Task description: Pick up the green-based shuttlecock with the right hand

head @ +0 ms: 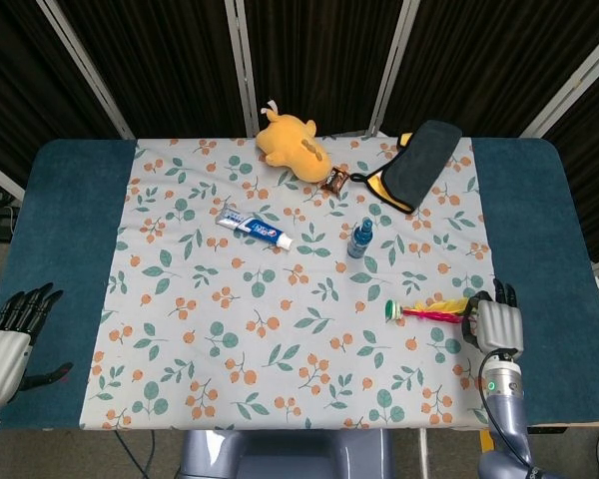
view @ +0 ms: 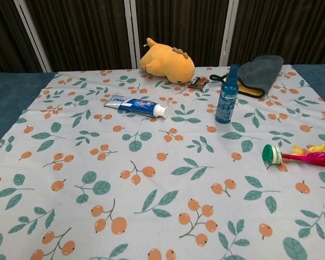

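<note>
The green-based shuttlecock [head: 424, 310] lies flat on the patterned cloth at the right. Its green base [view: 271, 154] points left and its pink and yellow feathers [view: 317, 156] point right. In the head view, my right hand [head: 499, 325] sits just right of the feather tips with its back up and its thumb and index finger curled around the feather ends. It is closing on the feathers, and I cannot tell whether it touches them. My left hand [head: 5, 344] hovers over the table's front left corner with its fingers spread and empty. Neither hand shows in the chest view.
A blue spray bottle [head: 359, 239] stands up-left of the shuttlecock. A toothpaste tube [head: 254, 229], a yellow plush toy [head: 293, 142], a small snack wrapper [head: 334, 180] and a dark cloth pouch [head: 415, 165] lie farther back. The table's front edge is close behind my right hand.
</note>
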